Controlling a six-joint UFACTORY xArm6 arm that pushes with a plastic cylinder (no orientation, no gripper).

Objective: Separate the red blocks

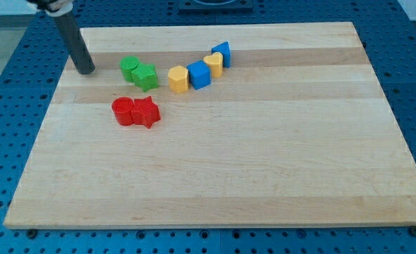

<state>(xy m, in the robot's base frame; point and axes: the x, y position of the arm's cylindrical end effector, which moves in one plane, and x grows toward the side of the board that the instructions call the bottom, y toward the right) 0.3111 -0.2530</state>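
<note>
Two red blocks touch each other left of the board's middle: a red round block (123,111) on the left and a red star-shaped block (145,111) on its right. My tip (86,71) rests on the board near its top left corner, up and to the left of the red pair and left of the green blocks. It touches no block.
Two green blocks (130,68) (146,76) touch each other above the red pair. To their right runs a rising row: yellow block (179,79), blue block (200,74), yellow block (213,64), blue block (222,52). The wooden board (264,162) lies on a blue perforated table.
</note>
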